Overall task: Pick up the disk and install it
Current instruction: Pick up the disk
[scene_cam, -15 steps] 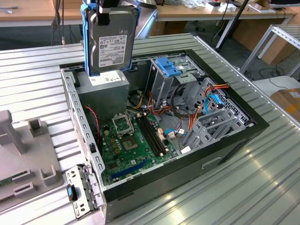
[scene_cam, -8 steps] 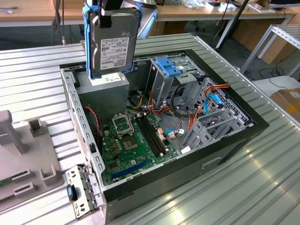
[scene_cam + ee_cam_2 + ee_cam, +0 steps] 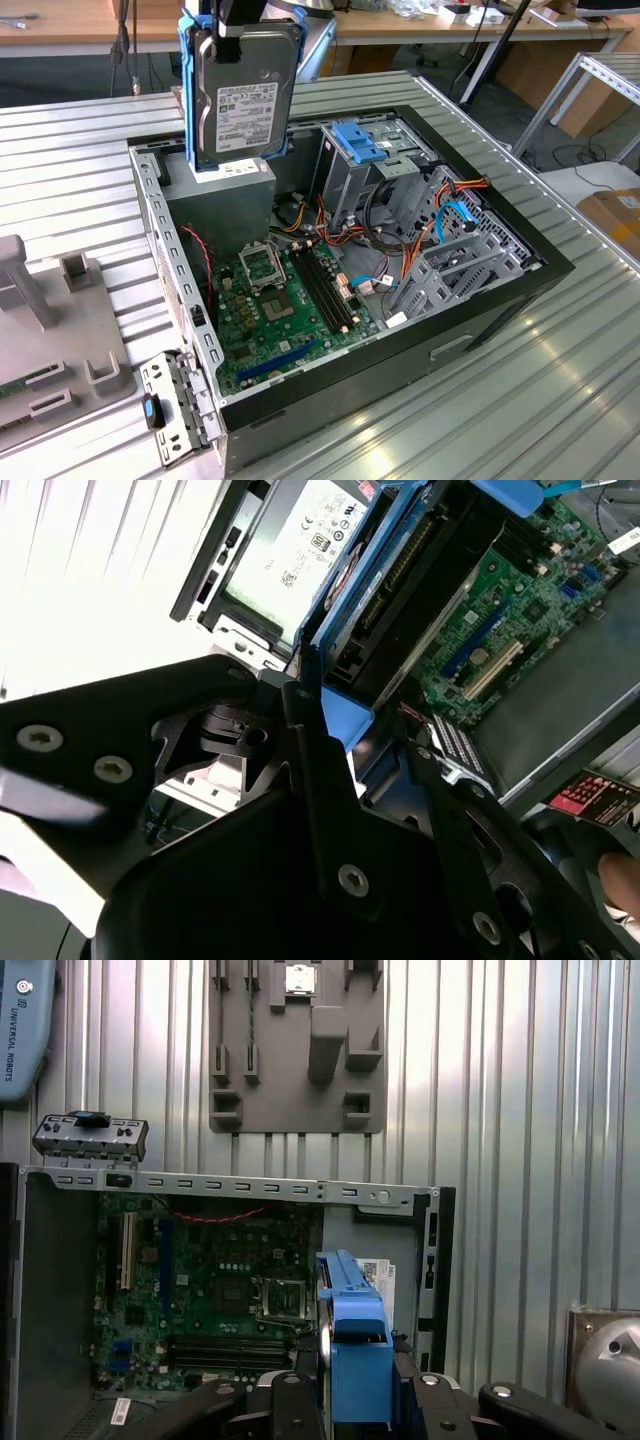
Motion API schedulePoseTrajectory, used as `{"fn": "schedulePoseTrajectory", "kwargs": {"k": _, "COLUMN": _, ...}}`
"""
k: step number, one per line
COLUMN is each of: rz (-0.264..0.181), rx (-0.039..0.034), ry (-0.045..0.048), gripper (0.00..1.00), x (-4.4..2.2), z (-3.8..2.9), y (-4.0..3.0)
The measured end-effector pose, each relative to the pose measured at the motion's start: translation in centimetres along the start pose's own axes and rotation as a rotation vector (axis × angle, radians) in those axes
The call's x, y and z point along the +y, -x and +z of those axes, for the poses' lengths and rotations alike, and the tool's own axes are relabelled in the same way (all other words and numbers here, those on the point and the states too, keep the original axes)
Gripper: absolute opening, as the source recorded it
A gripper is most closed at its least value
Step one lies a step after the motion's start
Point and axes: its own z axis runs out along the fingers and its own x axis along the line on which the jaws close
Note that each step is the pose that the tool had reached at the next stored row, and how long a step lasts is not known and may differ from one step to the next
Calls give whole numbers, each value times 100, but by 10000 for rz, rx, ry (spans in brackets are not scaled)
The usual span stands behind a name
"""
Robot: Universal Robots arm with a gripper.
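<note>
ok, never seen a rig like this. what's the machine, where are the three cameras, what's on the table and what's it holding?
It is a single robot arm with an end effector at its tip. The exterior view comes from a camera off the arm that sees the whole scene. Both wrist views come from cameras riding on the arm near its wrist, so they look past the end effector.

On the ribbed metal table lies an open computer case with its green motherboard exposed. A grey fixture sits at the exterior view's left.

The end effector is shut on the disk, a hard drive in a blue frame, and holds it upright over the open case.
</note>
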Motion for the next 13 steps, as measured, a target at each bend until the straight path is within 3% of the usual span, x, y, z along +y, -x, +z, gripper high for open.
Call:
{"fn": "schedulePoseTrajectory", "kwargs": {"k": 7, "rz": -1, "rx": 0, "ry": -1, "gripper": 36, "x": 0, "z": -1, "y": -41}}
{"fn": "schedulePoseTrajectory", "kwargs": {"k": 13, "rz": 0, "rx": 0, "ry": -1, "gripper": 36, "x": -9, "z": -5, "y": -135}}
